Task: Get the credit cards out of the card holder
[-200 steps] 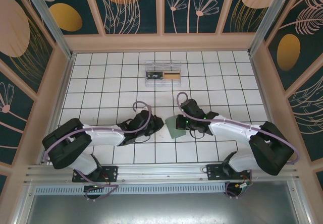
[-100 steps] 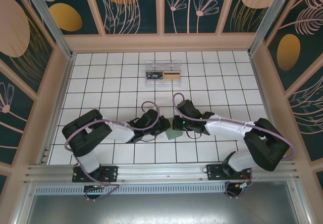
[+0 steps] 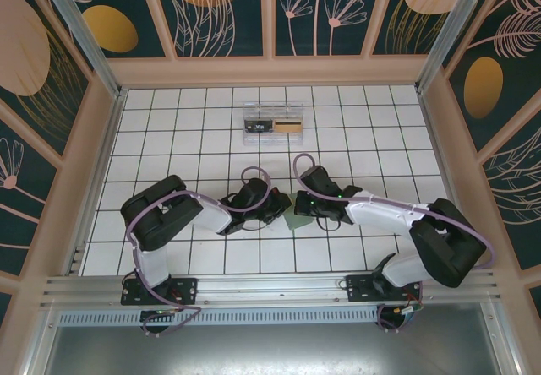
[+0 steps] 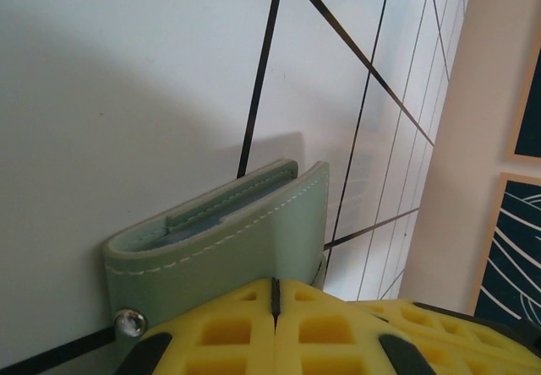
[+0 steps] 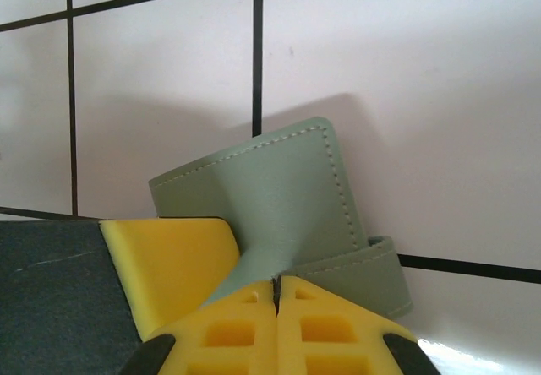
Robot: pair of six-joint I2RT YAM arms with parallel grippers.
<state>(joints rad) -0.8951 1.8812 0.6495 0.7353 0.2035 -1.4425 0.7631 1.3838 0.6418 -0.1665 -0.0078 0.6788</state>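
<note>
Though small from above, card holder (image 4: 221,261) shows stitching in wrist cams.

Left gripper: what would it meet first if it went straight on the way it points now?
The card holder: its edge lies right at the tips of the left gripper, which seems shut on it. Behind it comes the tiled table, but depth is unclear.

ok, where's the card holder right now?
Top view: the card holder is at centre front of the tiled floor, pinched between the left gripper and right gripper.
</note>
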